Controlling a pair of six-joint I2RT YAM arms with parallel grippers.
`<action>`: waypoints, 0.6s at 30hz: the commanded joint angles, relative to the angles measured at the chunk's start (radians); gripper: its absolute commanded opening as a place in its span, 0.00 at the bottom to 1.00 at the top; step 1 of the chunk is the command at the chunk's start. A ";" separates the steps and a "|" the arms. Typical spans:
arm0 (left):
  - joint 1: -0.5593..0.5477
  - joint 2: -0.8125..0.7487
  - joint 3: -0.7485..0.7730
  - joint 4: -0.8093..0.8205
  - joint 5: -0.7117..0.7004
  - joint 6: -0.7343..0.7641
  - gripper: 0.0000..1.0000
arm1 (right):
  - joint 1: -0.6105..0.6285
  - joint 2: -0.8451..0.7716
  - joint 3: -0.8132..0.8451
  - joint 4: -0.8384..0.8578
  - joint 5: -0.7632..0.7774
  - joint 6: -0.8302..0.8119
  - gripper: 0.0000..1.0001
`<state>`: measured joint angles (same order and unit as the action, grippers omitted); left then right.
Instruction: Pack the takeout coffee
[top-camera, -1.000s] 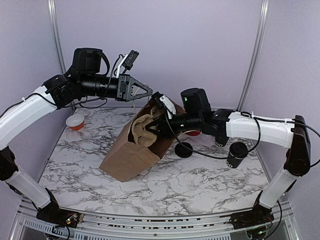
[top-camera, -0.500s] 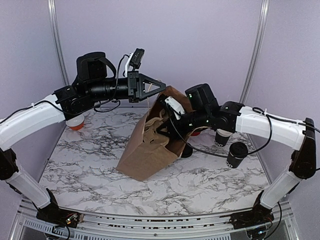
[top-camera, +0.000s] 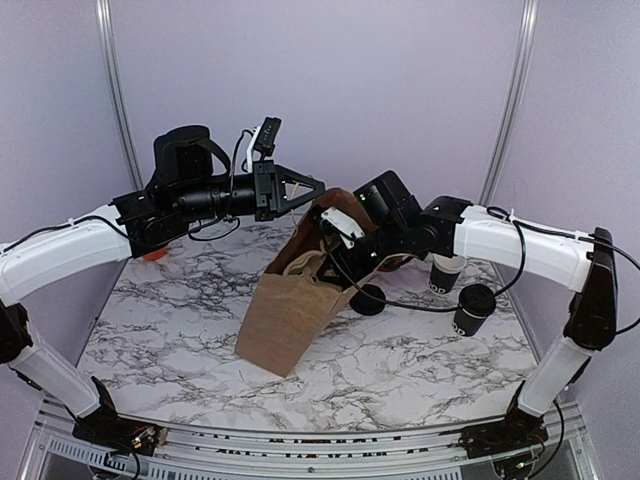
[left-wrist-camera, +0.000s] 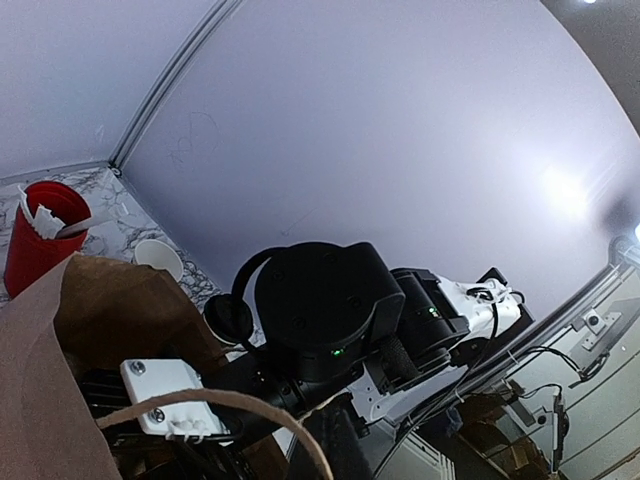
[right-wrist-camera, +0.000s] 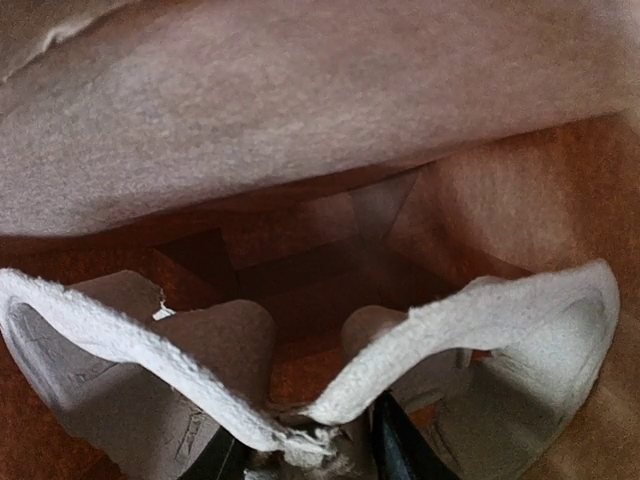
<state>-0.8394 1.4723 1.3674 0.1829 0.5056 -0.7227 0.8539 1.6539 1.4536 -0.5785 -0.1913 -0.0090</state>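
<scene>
The takeout coffee (top-camera: 444, 272), a small black cup with a white rim, stands at the right behind my right arm; it also shows in the left wrist view as the takeout coffee (left-wrist-camera: 160, 259). The brown paper bag (top-camera: 292, 312) hangs tilted, mouth up and to the right. My left gripper (top-camera: 320, 187) is shut on the bag's twine handle (left-wrist-camera: 225, 401) above the mouth. My right gripper (right-wrist-camera: 308, 455) is deep inside the bag, shut on the edge of a grey pulp cup carrier (right-wrist-camera: 130, 340). Its fingers are hidden by the bag in the top view.
A second black cup (top-camera: 472, 311) with a dark top stands at the right. A flat black lid (top-camera: 368, 298) lies beside the bag. A red cup with white sticks (left-wrist-camera: 33, 238) stands behind the bag. A small orange bowl (top-camera: 150, 253) sits at the back left.
The bag has come to hang more upright, and its bottom has swung right. My left gripper has moved right with the handle. My right arm has followed, its gripper staying inside the bag.
</scene>
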 joint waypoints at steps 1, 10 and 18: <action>0.019 -0.076 -0.037 0.045 -0.017 0.015 0.13 | -0.005 0.048 0.096 -0.081 0.022 -0.011 0.36; 0.060 -0.131 -0.048 -0.108 -0.058 0.105 0.40 | -0.004 0.126 0.187 -0.160 0.025 -0.001 0.35; 0.098 -0.207 -0.106 -0.276 -0.131 0.240 0.63 | 0.003 0.156 0.275 -0.251 0.019 0.005 0.36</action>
<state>-0.7635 1.3201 1.3064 0.0101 0.4114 -0.5636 0.8539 1.7973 1.6650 -0.7616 -0.1802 -0.0086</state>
